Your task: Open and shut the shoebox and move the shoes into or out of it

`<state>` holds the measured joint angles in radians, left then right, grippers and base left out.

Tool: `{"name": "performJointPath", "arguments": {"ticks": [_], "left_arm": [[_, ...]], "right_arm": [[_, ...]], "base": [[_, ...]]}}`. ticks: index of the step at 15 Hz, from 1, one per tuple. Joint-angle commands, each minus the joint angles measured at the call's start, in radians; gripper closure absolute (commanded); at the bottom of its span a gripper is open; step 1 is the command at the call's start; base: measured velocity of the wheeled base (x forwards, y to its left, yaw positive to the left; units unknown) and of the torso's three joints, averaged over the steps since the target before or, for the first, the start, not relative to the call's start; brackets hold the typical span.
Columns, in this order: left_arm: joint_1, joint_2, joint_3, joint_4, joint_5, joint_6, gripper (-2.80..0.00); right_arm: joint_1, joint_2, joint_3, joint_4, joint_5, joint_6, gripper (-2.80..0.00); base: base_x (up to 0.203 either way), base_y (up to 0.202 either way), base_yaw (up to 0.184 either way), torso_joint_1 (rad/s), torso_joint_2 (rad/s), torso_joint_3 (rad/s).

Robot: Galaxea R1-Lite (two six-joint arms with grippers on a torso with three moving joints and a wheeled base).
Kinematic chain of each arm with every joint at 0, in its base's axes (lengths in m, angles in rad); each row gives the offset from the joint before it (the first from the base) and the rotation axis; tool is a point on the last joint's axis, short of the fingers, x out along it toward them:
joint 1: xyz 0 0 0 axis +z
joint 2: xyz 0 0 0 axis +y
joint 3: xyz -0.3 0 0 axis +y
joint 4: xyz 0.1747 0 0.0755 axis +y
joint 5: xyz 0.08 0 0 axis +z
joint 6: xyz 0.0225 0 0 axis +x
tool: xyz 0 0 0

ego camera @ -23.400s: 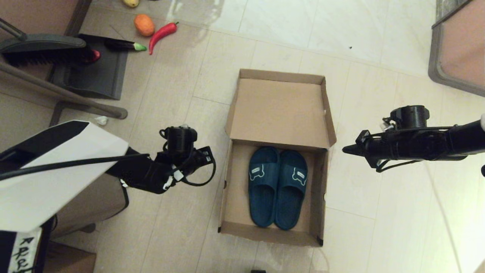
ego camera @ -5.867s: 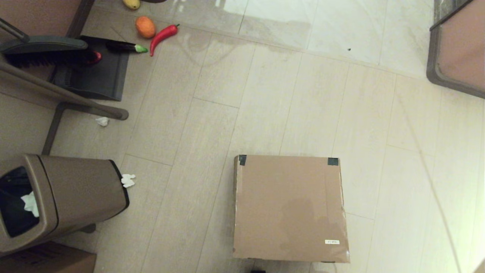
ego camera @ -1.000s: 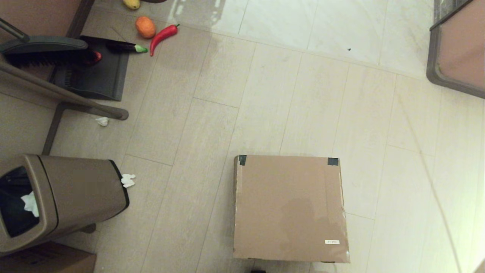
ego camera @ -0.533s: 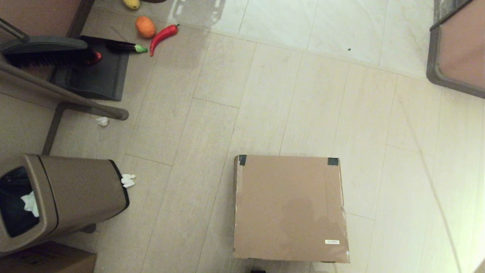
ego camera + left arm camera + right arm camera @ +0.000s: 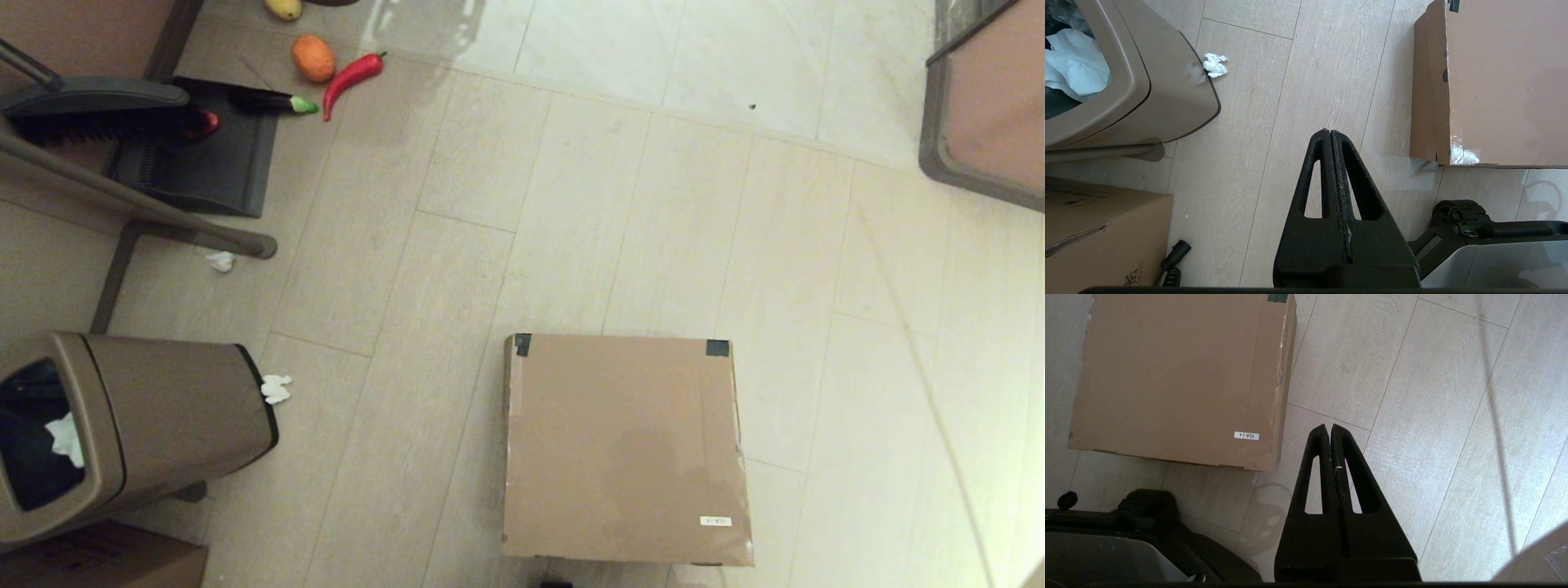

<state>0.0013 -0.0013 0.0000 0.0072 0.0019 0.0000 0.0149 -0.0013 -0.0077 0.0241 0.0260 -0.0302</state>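
Observation:
The shoebox (image 5: 624,445) lies on the floor with its lid down flat, black tape at its two far corners and a small white label (image 5: 715,520) near the front right. The shoes are hidden. Neither arm shows in the head view. In the left wrist view my left gripper (image 5: 1329,132) is shut and empty above bare floor, with the shoebox (image 5: 1502,81) off to one side. In the right wrist view my right gripper (image 5: 1329,427) is shut and empty over the floor beside the shoebox (image 5: 1175,375).
A brown trash bin (image 5: 139,425) with white paper inside stands at the left, a plain cardboard box (image 5: 106,567) below it. A dustpan and brush (image 5: 163,131), toy vegetables (image 5: 351,72) and paper scraps (image 5: 276,388) lie at the far left. A furniture corner (image 5: 988,106) sits far right.
The lid, earlier open with the shoes showing inside, is down and both arms have left the head view. Nothing has moved over the last second.

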Motion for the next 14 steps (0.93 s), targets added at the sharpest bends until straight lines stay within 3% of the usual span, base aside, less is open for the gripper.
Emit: {"name": "performJointPath", "arguments": {"ticks": [1, 14], "left_arm": [[0.000, 0.001, 0.000, 0.000, 0.000, 0.000, 0.00], [0.000, 0.000, 0.000, 0.000, 0.001, 0.000, 0.00]], "right_arm": [[0.000, 0.001, 0.000, 0.000, 0.000, 0.000, 0.00], [0.000, 0.001, 0.000, 0.000, 0.000, 0.000, 0.00]], "base": [[0.000, 0.000, 0.000, 0.000, 0.00, 0.000], [0.000, 0.000, 0.000, 0.000, 0.00, 0.000]]}}
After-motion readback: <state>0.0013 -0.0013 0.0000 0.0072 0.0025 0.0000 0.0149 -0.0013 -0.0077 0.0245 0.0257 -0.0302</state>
